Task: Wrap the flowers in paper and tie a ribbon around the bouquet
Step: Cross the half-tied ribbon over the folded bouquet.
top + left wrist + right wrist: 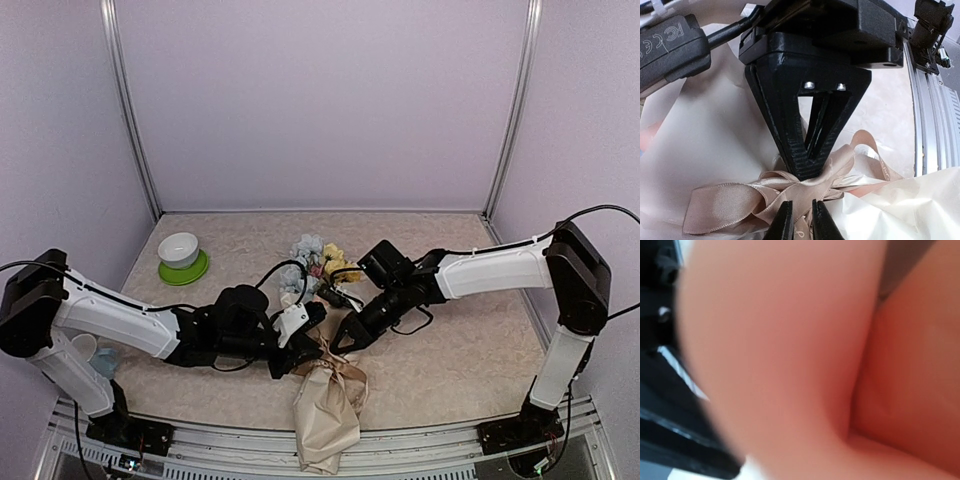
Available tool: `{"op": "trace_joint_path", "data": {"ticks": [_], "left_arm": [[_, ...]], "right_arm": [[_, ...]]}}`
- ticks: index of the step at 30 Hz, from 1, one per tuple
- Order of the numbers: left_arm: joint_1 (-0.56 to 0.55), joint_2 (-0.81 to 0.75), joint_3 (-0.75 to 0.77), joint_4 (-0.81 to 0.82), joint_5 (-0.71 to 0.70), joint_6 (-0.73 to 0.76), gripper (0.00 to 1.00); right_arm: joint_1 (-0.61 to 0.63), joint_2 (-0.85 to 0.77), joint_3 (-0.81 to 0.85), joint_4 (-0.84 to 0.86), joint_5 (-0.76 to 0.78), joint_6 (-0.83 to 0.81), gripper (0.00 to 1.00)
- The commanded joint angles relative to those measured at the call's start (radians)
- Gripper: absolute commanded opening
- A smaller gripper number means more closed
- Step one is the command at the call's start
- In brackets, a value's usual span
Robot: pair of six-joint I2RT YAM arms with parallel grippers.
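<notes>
Two steps appear done: the paper (325, 425) overhangs the tabletop's (450, 350) near edge, with the ribbon (340, 368) bowed around it. The closed right gripper (806, 167) seemingly pinches the knot; the left gripper (800, 220) is narrowly parted, its grip unclear. The flowers (318, 255) lie farther in; only tightening seems left.

Table (450, 330): marbled cream. I see the bouquet (325, 410) lying at its near edge, paper end overhanging. Green plate (183, 268) carrying a white bowl (179, 248) sits far left of the bouquet, further back.

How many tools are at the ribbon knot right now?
2: the right tool, shut on the ribbon at the knot, and the left tool, facing it from just beside the knot.
</notes>
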Motion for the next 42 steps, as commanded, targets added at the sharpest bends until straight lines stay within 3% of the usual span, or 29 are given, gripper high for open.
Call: {"op": "trace_joint_path", "data": {"ticks": [1,7,14,19,26,31,36,42], "left_arm": [[-0.003,-0.031,0.002,-0.037,-0.015,0.064,0.15],[-0.019,-0.051,0.001,-0.044,-0.053,0.14,0.19],[-0.094,0.004,0.053,-0.063,-0.221,0.27,0.3],[-0.106,0.053,0.076,-0.039,-0.332,0.295,0.3],[-0.109,0.095,0.1,-0.055,-0.318,0.305,0.29],[-0.111,0.042,0.095,-0.097,-0.189,0.344,0.32],[-0.111,0.029,0.17,-0.273,-0.043,0.422,0.35],[-0.098,0.135,0.311,-0.482,-0.019,0.467,0.27]], "right_arm": [[-0.01,-0.03,0.019,-0.032,0.054,0.017,0.0],[-0.02,-0.036,0.021,-0.031,0.075,0.032,0.0],[-0.032,-0.055,0.018,-0.017,0.089,0.05,0.04],[-0.035,-0.059,-0.003,-0.011,0.089,0.056,0.05],[-0.04,-0.07,-0.005,-0.004,0.086,0.06,0.05],[-0.042,-0.061,-0.021,0.01,0.031,0.038,0.07],[-0.049,-0.039,-0.039,0.023,0.002,0.018,0.07],[-0.051,-0.021,-0.044,0.036,-0.044,-0.019,0.08]]}}
